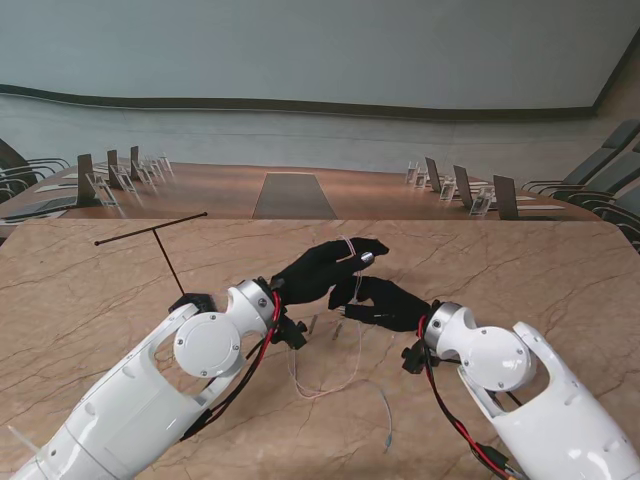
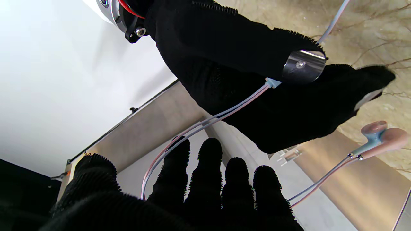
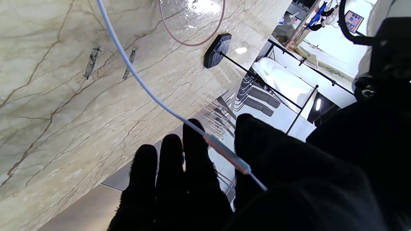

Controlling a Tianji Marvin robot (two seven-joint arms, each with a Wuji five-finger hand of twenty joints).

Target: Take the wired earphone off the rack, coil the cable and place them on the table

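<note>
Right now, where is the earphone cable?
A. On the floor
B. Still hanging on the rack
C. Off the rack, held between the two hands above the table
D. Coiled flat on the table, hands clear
C: the rack stands bare, while the cable runs between the left hand and the right hand, with slack trailing onto the table.

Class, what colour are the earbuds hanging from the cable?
Pale pink, with light blue stems; the earbuds show best in the left wrist view.
</note>
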